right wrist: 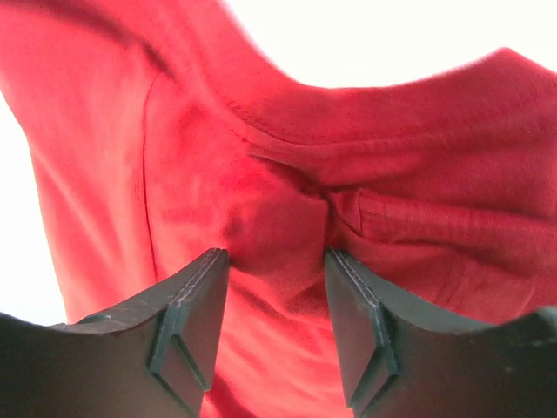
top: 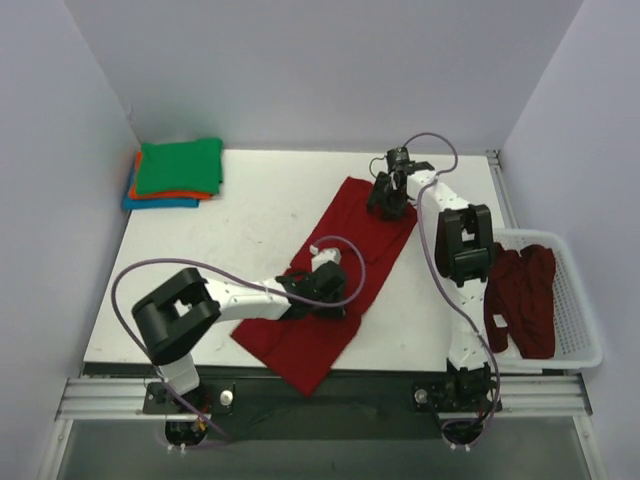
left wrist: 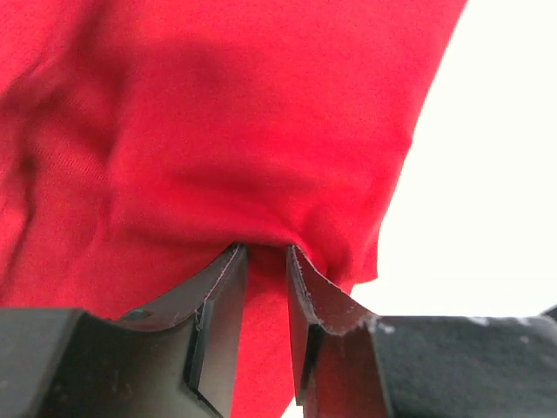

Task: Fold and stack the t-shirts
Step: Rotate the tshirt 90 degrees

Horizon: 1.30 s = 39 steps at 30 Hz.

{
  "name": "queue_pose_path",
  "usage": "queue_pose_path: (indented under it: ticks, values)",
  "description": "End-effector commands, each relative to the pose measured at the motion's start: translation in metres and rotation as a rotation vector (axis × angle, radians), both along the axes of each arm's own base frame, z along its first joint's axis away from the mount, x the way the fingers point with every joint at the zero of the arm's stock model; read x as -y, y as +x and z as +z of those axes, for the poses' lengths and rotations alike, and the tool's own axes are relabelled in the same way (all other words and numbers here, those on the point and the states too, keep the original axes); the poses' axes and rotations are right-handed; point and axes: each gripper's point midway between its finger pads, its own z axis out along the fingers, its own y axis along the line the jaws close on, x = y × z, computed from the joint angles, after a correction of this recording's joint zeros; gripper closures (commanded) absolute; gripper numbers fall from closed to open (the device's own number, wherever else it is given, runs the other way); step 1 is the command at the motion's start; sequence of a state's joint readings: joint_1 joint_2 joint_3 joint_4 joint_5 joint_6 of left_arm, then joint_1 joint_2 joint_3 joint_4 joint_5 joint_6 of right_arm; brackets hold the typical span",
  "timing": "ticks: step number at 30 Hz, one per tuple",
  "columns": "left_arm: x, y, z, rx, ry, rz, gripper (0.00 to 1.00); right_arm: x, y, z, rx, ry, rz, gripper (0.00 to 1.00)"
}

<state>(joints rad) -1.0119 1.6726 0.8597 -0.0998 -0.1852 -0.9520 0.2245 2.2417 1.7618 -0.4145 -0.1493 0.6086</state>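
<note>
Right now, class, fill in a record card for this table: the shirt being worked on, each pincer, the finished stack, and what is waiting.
shirt in work: red t-shirt, spread diagonally on the table
left pincer: pinching the shirt's edge, near its middle
right pincer: gripping a bunched fold at the shirt's far end
stack: folded t-shirts, far left corner; green on top, then orange, then blue
waiting: dark red t-shirts in the white basket, right side

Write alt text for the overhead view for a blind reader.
A red t-shirt lies diagonally on a white table, the left claw pinching its right edge, the right claw its far end. Folded shirts stack at the far left; a white basket at right holds more red shirts.
</note>
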Motion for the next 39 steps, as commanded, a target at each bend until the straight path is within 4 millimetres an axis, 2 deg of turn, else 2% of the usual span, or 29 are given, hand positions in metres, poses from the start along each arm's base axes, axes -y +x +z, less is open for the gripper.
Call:
queue_pose_path:
  ticks: [1, 2, 3, 4, 5, 6, 7, 8, 9, 10, 11, 12, 13, 14, 15, 16, 17, 20, 24, 26, 28, 29, 33, 36, 37, 38, 39]
  values:
    - [0.054, -0.018, -0.005, -0.095, -0.065, -0.131, 0.64, -0.006, -0.012, -0.001, -0.102, -0.042, 0.153, 0.49]
    - [0.06, -0.014, -0.004, -0.092, -0.071, -0.141, 0.63, -0.005, -0.008, 0.004, -0.089, -0.05, 0.164, 0.47]
    - [0.069, -0.004, 0.011, -0.063, -0.088, -0.161, 0.59, -0.002, -0.003, 0.018, -0.053, -0.064, 0.165, 0.46]
    - [0.066, 0.001, 0.015, -0.05, -0.075, -0.157, 0.58, 0.004, -0.001, 0.026, -0.03, -0.1, 0.166, 0.41]
    - [0.064, 0.008, 0.029, -0.008, -0.075, -0.169, 0.57, 0.009, -0.002, 0.035, -0.011, -0.119, 0.162, 0.4]
    - [0.054, 0.013, 0.032, 0.004, -0.058, -0.163, 0.52, 0.013, -0.004, 0.055, 0.026, -0.133, 0.154, 0.39]
    - [0.046, 0.018, 0.035, 0.028, -0.043, -0.157, 0.5, 0.021, -0.006, 0.063, 0.041, -0.166, 0.135, 0.38]
    - [0.031, 0.024, 0.046, 0.061, -0.027, -0.155, 0.48, 0.025, -0.012, 0.078, 0.067, -0.178, 0.123, 0.37]
    - [0.023, 0.025, 0.049, 0.082, -0.011, -0.156, 0.48, 0.026, -0.011, 0.092, 0.1, -0.189, 0.113, 0.36]
    - [0.004, 0.022, 0.038, 0.089, 0.038, -0.152, 0.48, 0.035, -0.02, 0.087, 0.085, -0.226, 0.084, 0.36]
    - [-0.007, 0.019, 0.045, 0.109, 0.055, -0.167, 0.47, 0.037, -0.026, 0.103, 0.115, -0.227, 0.066, 0.36]
    - [-0.017, 0.015, 0.042, 0.106, 0.076, -0.168, 0.47, 0.04, -0.033, 0.101, 0.11, -0.228, 0.055, 0.36]
    - [-0.028, 0.006, 0.032, 0.091, 0.1, -0.18, 0.47, 0.041, -0.044, 0.09, 0.088, -0.223, 0.049, 0.36]
    - [-0.033, 0.0, 0.036, 0.1, 0.093, -0.198, 0.47, 0.038, -0.051, 0.086, 0.08, -0.198, 0.04, 0.36]
    - [-0.039, -0.007, 0.033, 0.09, 0.101, -0.203, 0.47, 0.034, -0.057, 0.09, 0.094, -0.185, 0.04, 0.36]
    - [-0.042, -0.014, 0.031, 0.08, 0.102, -0.211, 0.48, 0.031, -0.063, 0.086, 0.088, -0.179, 0.04, 0.36]
    - [-0.052, -0.023, 0.025, 0.059, 0.112, -0.211, 0.48, 0.03, -0.072, 0.074, 0.065, -0.17, 0.035, 0.36]
    - [-0.067, -0.04, 0.016, 0.02, 0.132, -0.214, 0.52, 0.022, -0.081, 0.053, 0.034, -0.168, 0.055, 0.37]
    - [-0.069, -0.064, 0.006, -0.02, 0.143, -0.258, 0.54, 0.012, -0.083, 0.031, -0.016, -0.159, 0.085, 0.38]
    - [-0.069, -0.076, -0.002, -0.048, 0.159, -0.277, 0.56, 0.01, -0.082, 0.018, -0.043, -0.164, 0.093, 0.38]
    - [-0.069, -0.088, -0.012, -0.083, 0.181, -0.299, 0.58, 0.008, -0.078, 0.014, -0.045, -0.17, 0.1, 0.39]
    - [-0.068, -0.093, -0.014, -0.096, 0.182, -0.298, 0.59, 0.011, -0.078, 0.003, -0.068, -0.178, 0.1, 0.39]
    - [-0.053, -0.113, -0.015, -0.118, 0.165, -0.355, 0.6, 0.014, -0.064, -0.007, -0.084, -0.188, 0.116, 0.39]
    - [-0.042, -0.109, -0.008, -0.104, 0.151, -0.369, 0.6, 0.02, -0.053, -0.019, -0.11, -0.19, 0.135, 0.39]
    - [-0.034, -0.104, -0.001, -0.088, 0.14, -0.369, 0.6, 0.019, -0.04, -0.012, -0.087, -0.188, 0.138, 0.39]
    - [-0.031, -0.099, 0.002, -0.075, 0.141, -0.378, 0.59, 0.02, -0.036, -0.013, -0.09, -0.192, 0.157, 0.39]
    - [-0.029, -0.094, 0.006, -0.07, 0.137, -0.372, 0.58, 0.022, -0.034, -0.024, -0.115, -0.196, 0.165, 0.39]
